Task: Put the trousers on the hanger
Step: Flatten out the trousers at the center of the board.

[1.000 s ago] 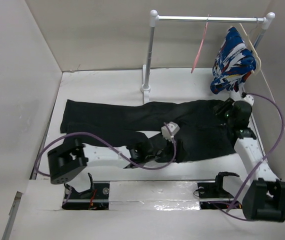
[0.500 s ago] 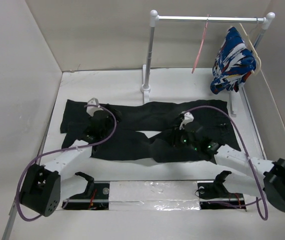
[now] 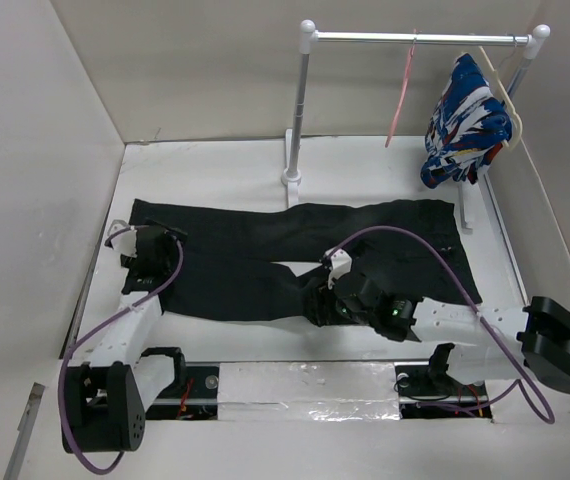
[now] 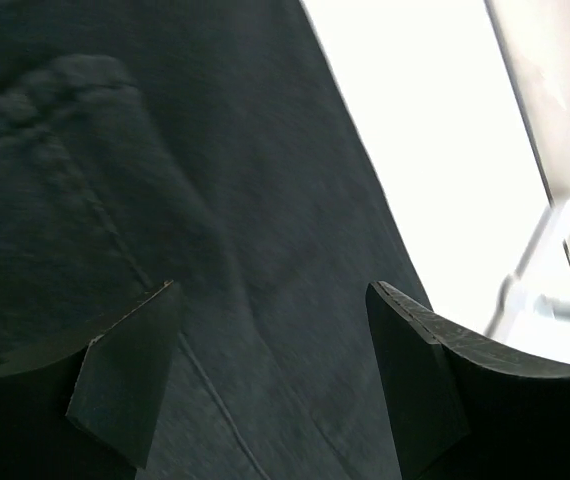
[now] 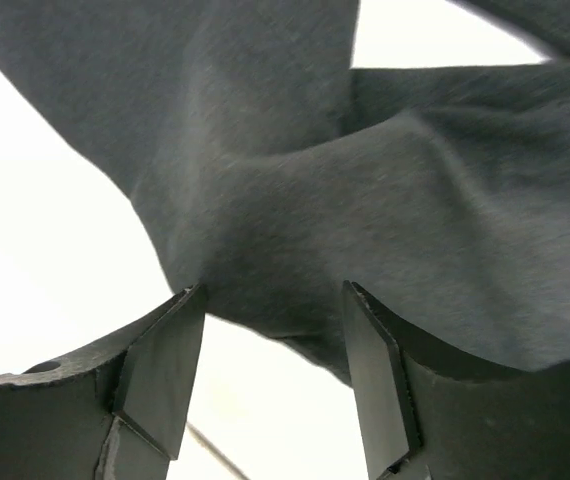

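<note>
Now | trousers (image 3: 295, 250) flat, bare bench (image 3: 215, 170) beyond far edge | left hand (image 4: 270, 300) wide over leg ends | right hand (image 5: 273, 300) wide at near edge; fold (image 5: 405, 130) shows only in wrist view

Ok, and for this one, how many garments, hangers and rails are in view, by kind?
Garments: 2, the black trousers lying flat and the patterned garment hung up.
Hangers: 2, the pink hanger and the cream hanger.
Rails: 1, the clothes rail.
Total: 5.
</note>
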### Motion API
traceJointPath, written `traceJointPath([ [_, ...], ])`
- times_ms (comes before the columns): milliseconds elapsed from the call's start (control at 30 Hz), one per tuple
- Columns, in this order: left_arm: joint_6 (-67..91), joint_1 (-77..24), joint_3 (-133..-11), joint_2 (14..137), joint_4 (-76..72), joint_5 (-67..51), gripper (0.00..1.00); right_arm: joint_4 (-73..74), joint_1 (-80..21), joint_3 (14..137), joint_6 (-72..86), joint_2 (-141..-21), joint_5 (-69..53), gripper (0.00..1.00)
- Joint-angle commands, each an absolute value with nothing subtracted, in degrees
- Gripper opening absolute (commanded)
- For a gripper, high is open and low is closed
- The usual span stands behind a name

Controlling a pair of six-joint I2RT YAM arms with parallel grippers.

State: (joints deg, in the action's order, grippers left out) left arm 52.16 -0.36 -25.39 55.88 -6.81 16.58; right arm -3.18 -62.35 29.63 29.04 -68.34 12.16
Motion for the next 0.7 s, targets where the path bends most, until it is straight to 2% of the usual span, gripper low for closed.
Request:
traceJointPath([
  [0,57.21,3.15,-26.89,57.39,-5.45,19.07,0.70,-4.04,-62.75,31.47,25.58,-66.46,16.61,0.60],
  [100,58.70,3.87,-30.05,60.72,-6.06,19.77,0.68,-5.10,-62.75,30.33,23.82,-65.66,18.37,0.53],
  [167,59.15,3.87,-33.90,65.79,-5.89,21.26,0.67,-7.02,-62.75,28.92,22.60,-64.78,17.41,0.40],
  [233,57.23,5.43,-38.12,70.64,-3.19,21.36,0.67,-9.13,-62.75,26.73,21.97,-63.99,17.14,0.36],
  [267,55.74,6.32,-44.41,76.49,-1.60,21.10,0.67,-8.44,-62.75,26.54,21.80,-63.11,17.23,0.25],
  [300,53.63,7.29,-47.87,79.51,-0.19,21.01,0.67,-7.39,-62.75,26.46,22.14,-62.50,17.49,0.22],
  [400,44.49,9.84,-63.86,93.31,10.42,20.47,0.67,-7.03,-62.75,24.88,23.20,-58.46,18.98,0.21],
  [467,38.79,9.84,-74.03,102.25,18.16,24.83,0.61,-7.12,-62.75,23.65,23.64,-55.39,20.55,0.28],
  [600,35.34,9.84,-78.48,107.75,21.89,31.81,0.60,-7.65,-62.23,22.76,23.73,-53.53,20.74,0.32],
  [667,33.76,9.84,-79.27,109.15,20.31,29.29,0.59,-7.12,-62.23,23.03,23.90,-53.88,20.57,0.33],
])
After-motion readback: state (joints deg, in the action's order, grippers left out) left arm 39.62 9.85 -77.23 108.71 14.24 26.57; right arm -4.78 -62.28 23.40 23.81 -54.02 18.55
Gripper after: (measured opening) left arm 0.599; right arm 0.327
